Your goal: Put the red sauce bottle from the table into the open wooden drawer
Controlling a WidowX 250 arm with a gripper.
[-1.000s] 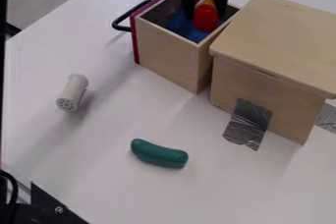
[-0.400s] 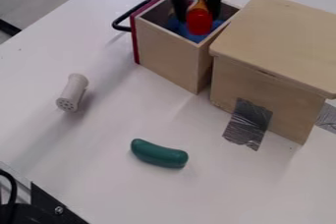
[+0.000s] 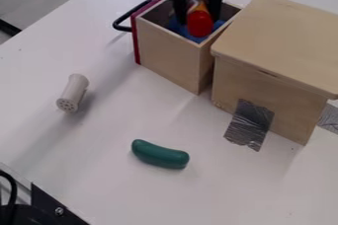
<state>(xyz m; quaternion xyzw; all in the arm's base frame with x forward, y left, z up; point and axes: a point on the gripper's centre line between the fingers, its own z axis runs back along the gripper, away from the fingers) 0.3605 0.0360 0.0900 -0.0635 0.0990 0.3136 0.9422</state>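
The black gripper [image 3: 196, 16] hangs over the open wooden drawer at the top of the view, its two fingers on either side of a red-ended cylinder [image 3: 199, 23] and shut on it. The cylinder's red end points toward the camera, at the level of the drawer's opening. Inside the drawer [image 3: 168, 54], something blue [image 3: 195, 37] lies behind and below the cylinder. A green, curved sausage-like object [image 3: 159, 154] rests on the table at lower centre. At the left, a pale grey shaker with a holed end [image 3: 72, 93] lies on its side.
Right of the drawer stands a wooden cabinet [image 3: 277, 41] with a slanted top, and silver tape [image 3: 249, 124] runs from its side onto the white table [image 3: 99, 169]. The drawer's red front has a black handle [image 3: 123, 19]. A black bracket [image 3: 56, 208] sits at lower left.
The gripper and the red-ended cylinder have moved together a little to the left and slightly down over the drawer, with hardly any motion lately. The table objects have stayed put.
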